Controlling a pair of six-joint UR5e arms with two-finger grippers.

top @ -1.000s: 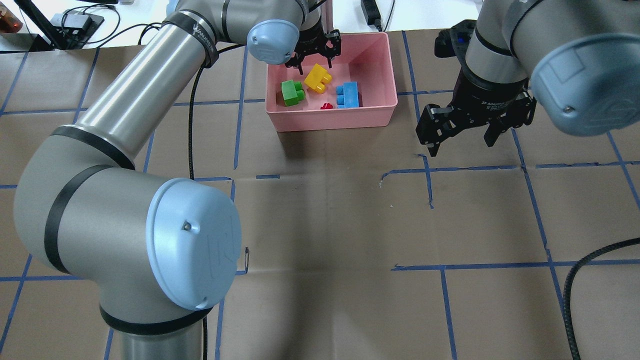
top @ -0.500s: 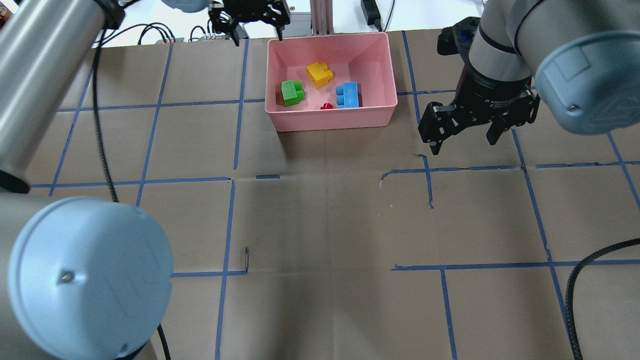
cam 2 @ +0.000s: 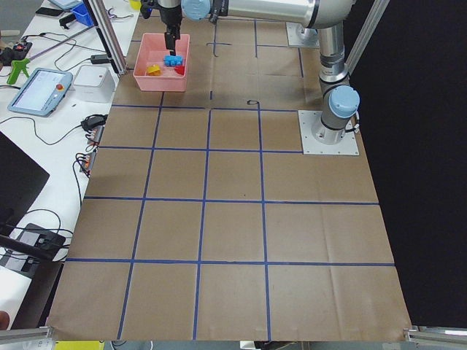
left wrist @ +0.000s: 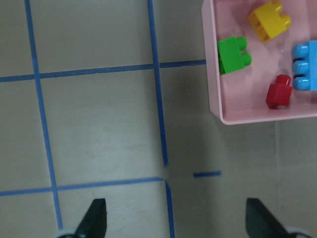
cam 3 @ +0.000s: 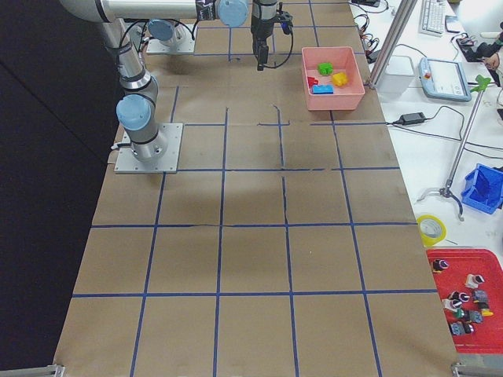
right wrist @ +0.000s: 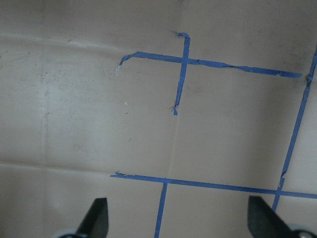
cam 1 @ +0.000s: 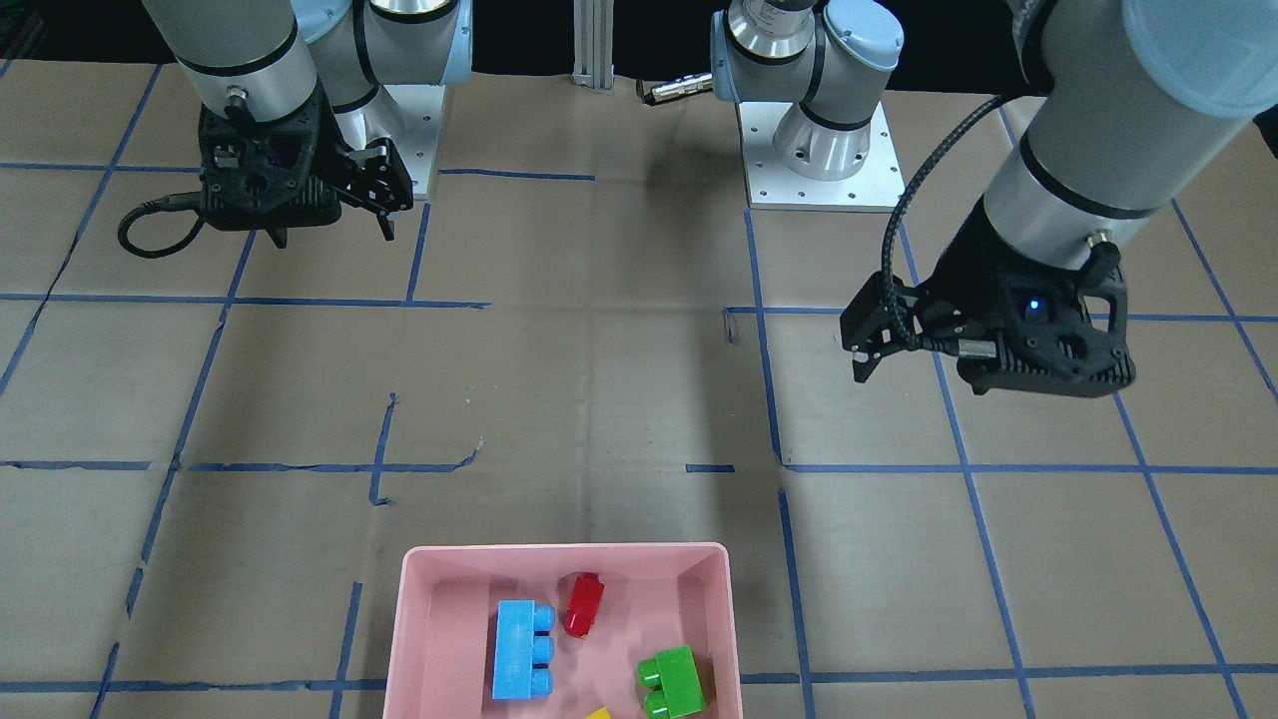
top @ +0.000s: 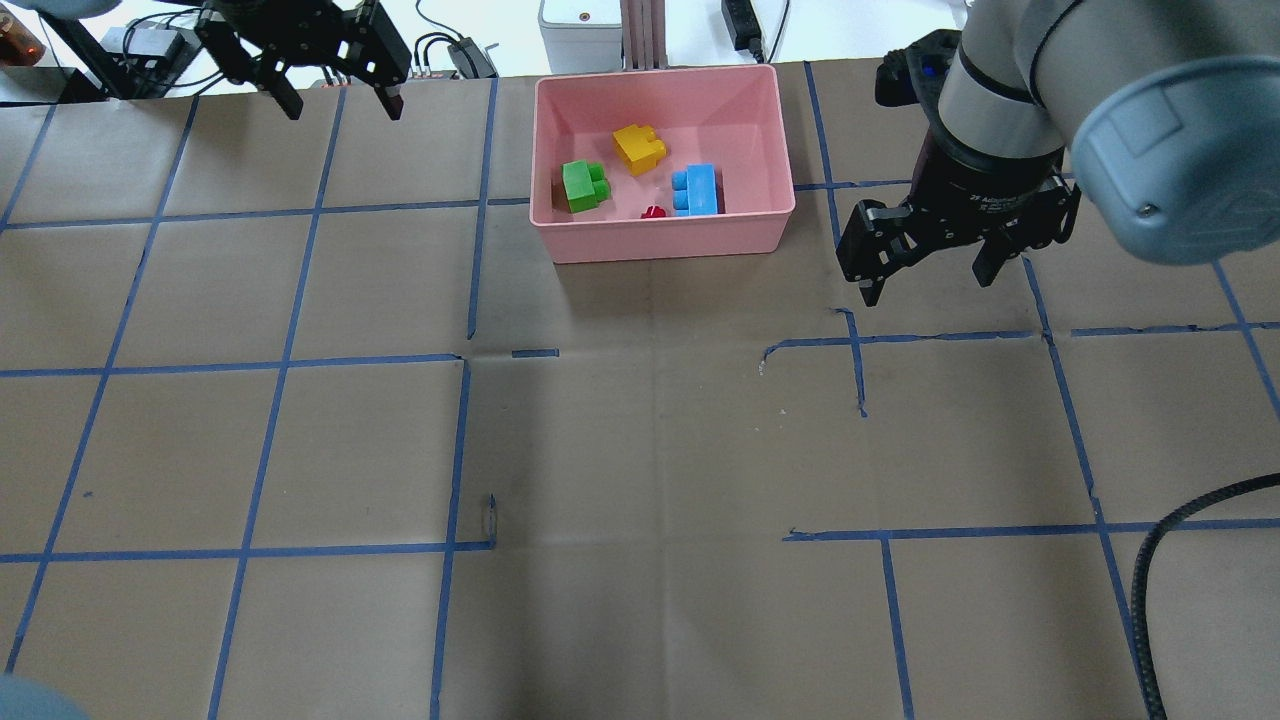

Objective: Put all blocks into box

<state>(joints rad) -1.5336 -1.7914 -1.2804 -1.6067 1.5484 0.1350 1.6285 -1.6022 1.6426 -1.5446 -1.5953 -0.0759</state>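
Note:
The pink box (top: 665, 241) stands at the table's far middle. In it lie the green block (top: 584, 186), the yellow block (top: 639, 148), the light-blue block (top: 697, 190) and the small red block (top: 654, 212). The left wrist view shows the box (left wrist: 257, 118) with the green (left wrist: 233, 54), yellow (left wrist: 269, 20), red (left wrist: 277, 92) and light-blue (left wrist: 307, 65) blocks. My left gripper (top: 342, 105) is open and empty, well left of the box near the far edge. My right gripper (top: 927, 288) is open and empty, right of the box above the paper.
Brown paper with a blue tape grid covers the table. An aluminium post (top: 640, 30), a white device (top: 580, 22) and cables lie just beyond the far edge behind the box. A black cable (top: 1180, 520) loops in at the near right.
My left arm has pulled away from above the box and swung far left. The yellow block has shifted slightly and rests in the box. The right gripper has barely moved.

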